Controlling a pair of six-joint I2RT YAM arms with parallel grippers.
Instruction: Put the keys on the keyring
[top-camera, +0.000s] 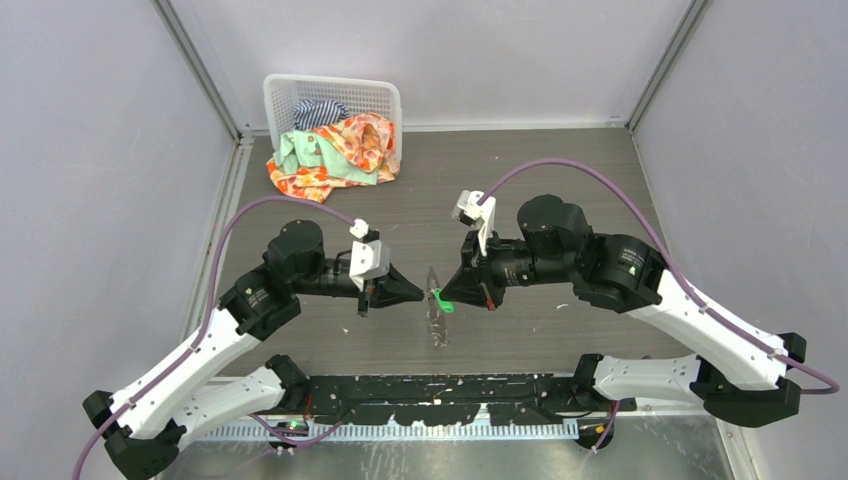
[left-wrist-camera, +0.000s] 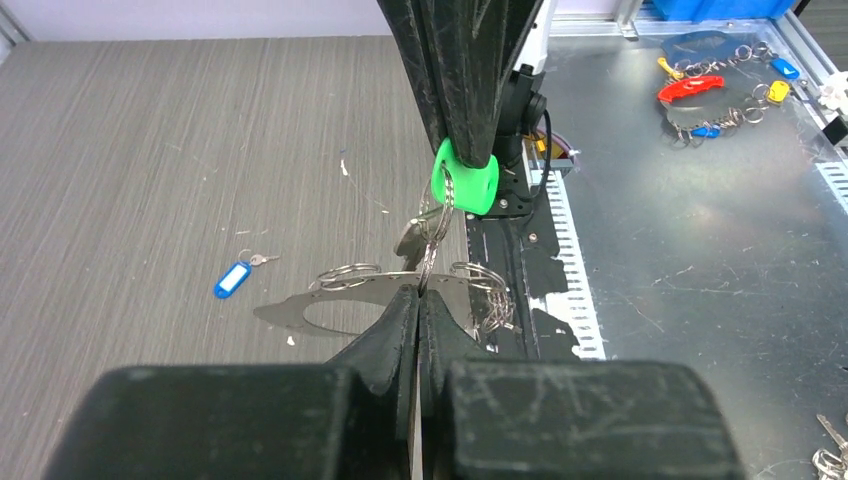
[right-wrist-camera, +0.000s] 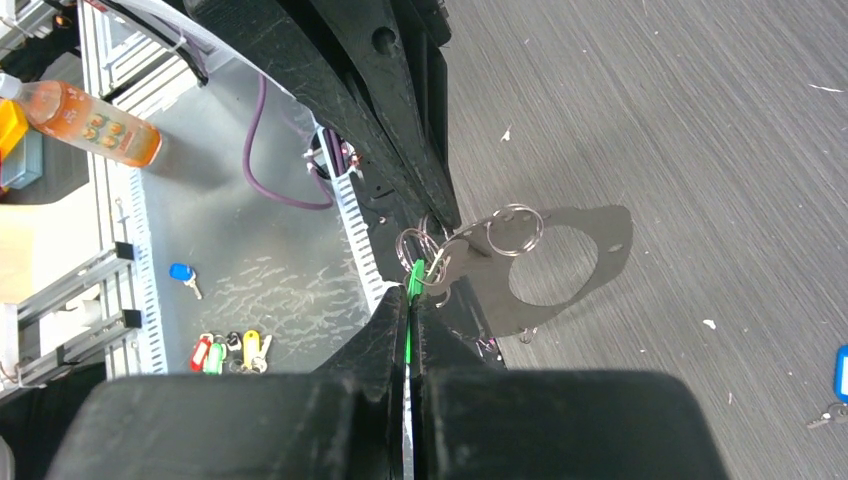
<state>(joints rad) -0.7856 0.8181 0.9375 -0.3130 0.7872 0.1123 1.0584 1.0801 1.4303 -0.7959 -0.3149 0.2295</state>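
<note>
Green key (left-wrist-camera: 465, 178) is gripped by its plastic head in the right pincer (right-wrist-camera: 410, 290), mid-worktop (left-wrist-camera: 150, 150). It touches the keyring (right-wrist-camera: 610, 250), a thin flat grey metal piece with a big hole and small wire rings on the rim. Left pincer (left-wrist-camera: 417, 298) is clenched on that rim. Tips nose to nose, tight. Blue key (left-wrist-camera: 232, 280) lies apart on open woodgrain. Basket (top-camera: 330, 88) far back.

Green key (left-wrist-camera: 475, 190) partly hidden in right hand (left-wrist-camera: 462, 150), blue key (right-wrist-camera: 843, 372) cut off
</note>
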